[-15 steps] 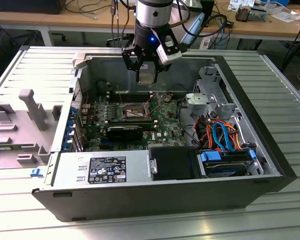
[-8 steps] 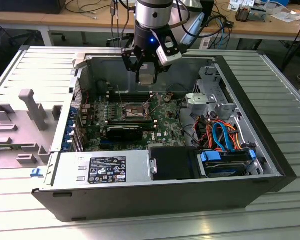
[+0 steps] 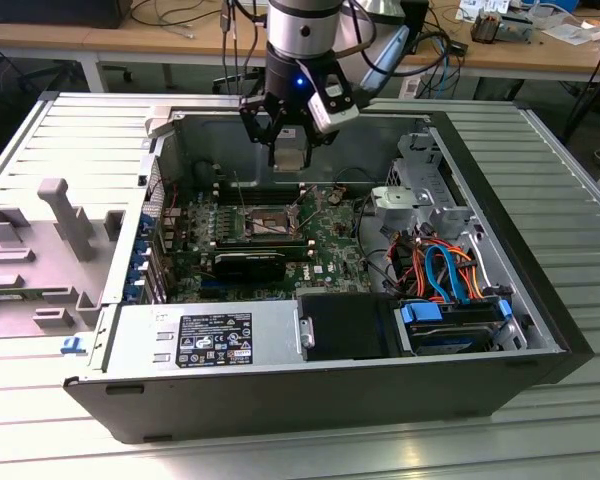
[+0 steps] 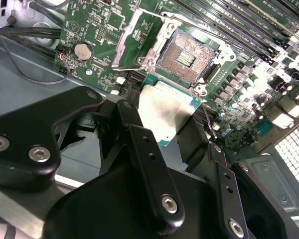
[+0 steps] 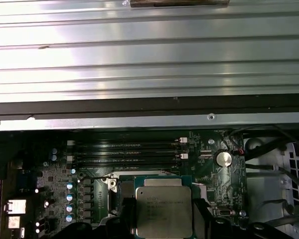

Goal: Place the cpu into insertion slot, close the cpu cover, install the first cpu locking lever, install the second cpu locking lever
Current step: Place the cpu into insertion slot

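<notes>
Open computer case [image 3: 310, 385] below; arm [image 3: 300, 30] upright, gripper [image 3: 289, 158] tight around cpu [image 4: 167, 109] above insertion slot [image 4: 185, 56].

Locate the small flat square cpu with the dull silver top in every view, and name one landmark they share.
Exterior view: the small square silver-topped cpu is held in the black gripper, above the dark square metal-rimmed insertion slot.
Second wrist view: the cpu is beside the open slot.
First wrist view: the cpu overlaps the slot.
Shared landmark: that insertion slot.
</notes>
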Available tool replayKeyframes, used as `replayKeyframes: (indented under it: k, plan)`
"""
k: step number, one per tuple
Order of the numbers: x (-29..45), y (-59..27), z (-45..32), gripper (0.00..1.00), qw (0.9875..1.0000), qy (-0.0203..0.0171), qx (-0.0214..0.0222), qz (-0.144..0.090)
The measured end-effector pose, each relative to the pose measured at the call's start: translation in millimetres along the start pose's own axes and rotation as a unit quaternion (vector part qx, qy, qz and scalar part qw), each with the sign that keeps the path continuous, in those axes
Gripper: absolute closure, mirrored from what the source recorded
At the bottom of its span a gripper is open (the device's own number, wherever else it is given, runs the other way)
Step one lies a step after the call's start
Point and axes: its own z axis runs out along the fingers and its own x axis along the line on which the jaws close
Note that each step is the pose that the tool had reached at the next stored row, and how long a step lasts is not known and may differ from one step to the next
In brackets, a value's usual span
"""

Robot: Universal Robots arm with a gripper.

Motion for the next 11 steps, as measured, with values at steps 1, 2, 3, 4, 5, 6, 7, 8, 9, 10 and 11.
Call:
replayKeyframes:
  k: [1, 2, 3, 4, 5, 6, 7, 8, 9, 10, 11]
  plan:
    - [0.6, 0.0, 0.1, 0.45, 1.0000, 0.0000, 0.0000, 0.000]
    - [1.1, -0.1, 0.3, 0.45, 1.0000, 0.0000, 0.0000, 0.000]
    - [1.3, -0.1, 0.4, 0.45, 1.0000, 0.0000, 0.0000, 0.000]
    - [1.7, -0.2, 0.7, 0.45, 1.0000, 0.0000, 0.0000, 0.000]
    - [2.0, -0.5, 1.0, 0.45, 1.0000, 0.0000, 0.0000, 0.000]
    - [2.4, -1.0, 1.5, 0.45, 1.0000, 0.0000, -0.0001, 0.000]
    - [2.6, -1.7, 1.8, 0.45, 1.0000, 0.0000, -0.0001, 0.000]
    - [2.8, -2.2, 2.0, 0.45, 1.0000, 0.0000, 0.0000, 0.000]
    - [2.8, -2.6, 2.2, 0.45, 1.0000, 0.0000, 0.0000, 0.000]
    - [2.9, -3.1, 2.4, 0.45, 1.0000, 0.0001, 0.0000, -0.001]
    - [3.1, -3.7, 2.6, 0.45, 1.0000, 0.0001, 0.0000, -0.001]
